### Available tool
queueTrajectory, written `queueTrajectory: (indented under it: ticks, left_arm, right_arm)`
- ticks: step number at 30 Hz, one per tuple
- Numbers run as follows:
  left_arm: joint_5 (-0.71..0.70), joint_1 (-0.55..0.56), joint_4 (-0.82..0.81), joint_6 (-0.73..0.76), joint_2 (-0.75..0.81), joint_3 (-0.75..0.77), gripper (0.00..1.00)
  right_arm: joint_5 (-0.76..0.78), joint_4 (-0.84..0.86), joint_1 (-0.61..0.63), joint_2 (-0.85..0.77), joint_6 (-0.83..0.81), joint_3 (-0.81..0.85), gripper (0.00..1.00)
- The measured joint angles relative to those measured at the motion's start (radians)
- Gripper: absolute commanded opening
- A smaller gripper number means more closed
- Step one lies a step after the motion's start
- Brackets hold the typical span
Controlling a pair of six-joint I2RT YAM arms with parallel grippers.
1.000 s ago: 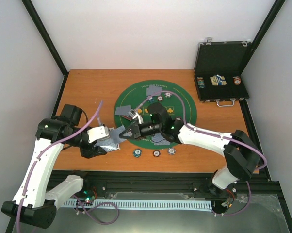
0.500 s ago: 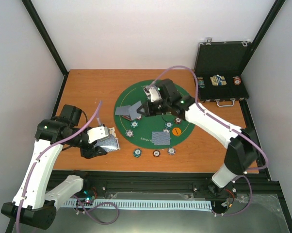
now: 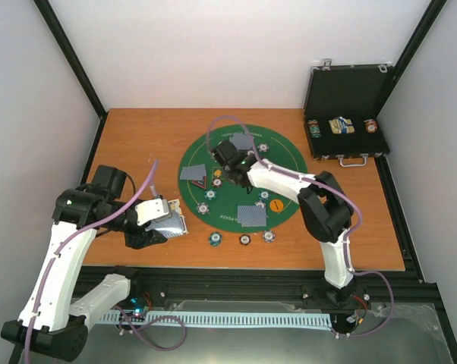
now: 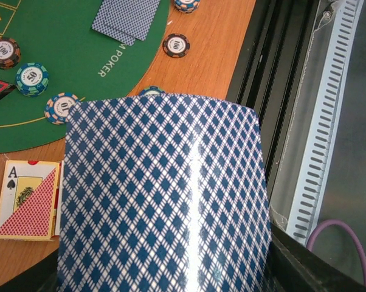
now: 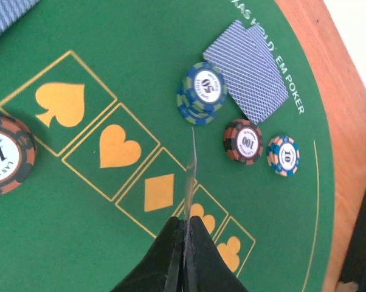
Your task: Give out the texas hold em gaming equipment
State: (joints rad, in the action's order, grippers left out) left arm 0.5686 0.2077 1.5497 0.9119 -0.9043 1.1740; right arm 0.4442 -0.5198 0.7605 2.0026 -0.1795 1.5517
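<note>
"HOLD EM POKER" can be read in white along the rim of the round green mat (image 5: 49,231), and gold spade, heart, diamond and club symbols are printed in boxes across its middle. Numbers are carried on the chips. A green-and-blue chip (image 5: 202,91) is marked 50, a dark red chip (image 5: 244,141) 100 and an orange-and-blue chip (image 5: 283,155) 10. All three are set just beside a pair of face-down cards (image 5: 247,70) near the mat's edge. In the left wrist view a small box (image 4: 25,199), printed with an A and a black spade, is seen on the wood beside the mat. The left end effector (image 3: 162,222) is clenched on a deck of cards (image 4: 165,194), which is turned blue-checked back up above the near left part of the worktop (image 3: 137,136). The right end effector (image 5: 184,228) is clamped on a single card (image 5: 191,158), seen edge-on over the middle of the mat. More card pairs and chips, an orange disc (image 3: 276,205) and a black-and-red triangle (image 3: 200,182) are laid out on the mat. The worktop is of orange-brown wood. A black case (image 3: 346,87) is stood open at its far right corner, and a few chips are seen in its tray. The space is enclosed by white walls (image 3: 213,53) and black frame posts (image 3: 69,57).
</note>
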Motion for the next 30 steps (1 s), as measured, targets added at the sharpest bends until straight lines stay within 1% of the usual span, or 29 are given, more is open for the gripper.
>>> queueTrajectory:
  ticks: [6, 11, 12, 16, 17, 20, 24, 25, 28, 30]
  left_arm:
    - [-0.007, 0.0, 0.0, 0.0, 0.012, 0.0, 0.13]
    - [-0.016, 0.0, 0.0, 0.0, 0.012, 0.0, 0.13]
    - [-0.017, 0.0, 0.0, 0.0, 0.012, 0.0, 0.13]
    - [-0.019, 0.0, 0.0, 0.0, 0.011, 0.0, 0.14]
    - [-0.019, 0.0, 0.0, 0.0, 0.011, 0.0, 0.14]
    - [-0.022, 0.0, 0.0, 0.0, 0.01, 0.0, 0.14]
    - [-0.023, 0.0, 0.0, 0.0, 0.001, 0.008, 0.14]
    - [-0.023, 0.0, 0.0, 0.0, -0.002, 0.014, 0.14]
    - [-0.024, 0.0, 0.0, 0.0, -0.005, 0.019, 0.14]
    - [-0.024, 0.0, 0.0, 0.0, -0.003, 0.02, 0.14]
  right_arm:
    - [0.151, 0.16, 0.055, 0.112, -0.247, -0.03, 0.03]
    - [0.192, 0.252, 0.07, 0.134, -0.354, -0.058, 0.03]
    - [0.201, 0.265, 0.072, 0.137, -0.367, -0.058, 0.05]
    - [0.213, 0.283, 0.077, 0.142, -0.385, -0.068, 0.21]
    - [0.208, 0.276, 0.08, 0.142, -0.375, -0.07, 0.26]
    - [0.158, 0.224, 0.093, 0.142, -0.348, -0.075, 0.42]
    - [0.072, 0.156, 0.101, 0.117, -0.28, -0.104, 0.55]
    - [0.052, 0.141, 0.103, 0.103, -0.264, -0.116, 0.61]
    - [-0.011, 0.095, 0.104, 0.034, -0.204, -0.157, 0.68]
    - [-0.062, 0.074, 0.1, -0.024, -0.163, -0.175, 0.76]
